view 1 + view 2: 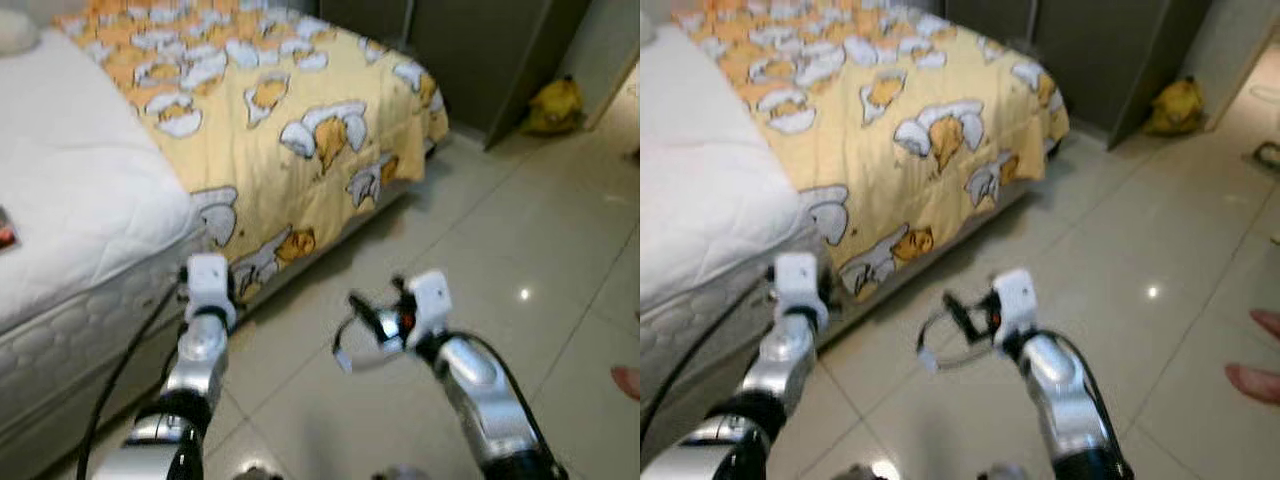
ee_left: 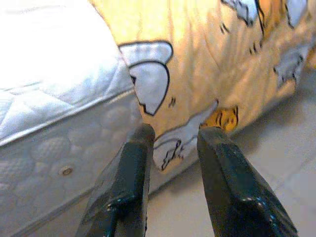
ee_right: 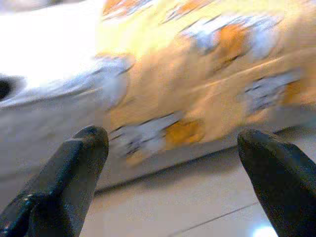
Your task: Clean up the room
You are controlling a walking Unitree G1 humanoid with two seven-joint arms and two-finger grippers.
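Beside the bed's yellow cartoon-print quilt (image 1: 290, 110) at eleven o'clock, left gripper (image 2: 173, 163) jaws slightly parted, right gripper (image 3: 173, 148) jaws spread wide, both empty, likely approaching to straighten it.

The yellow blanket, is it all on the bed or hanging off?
Hanging off: the blanket drapes down the bed's side toward the floor.
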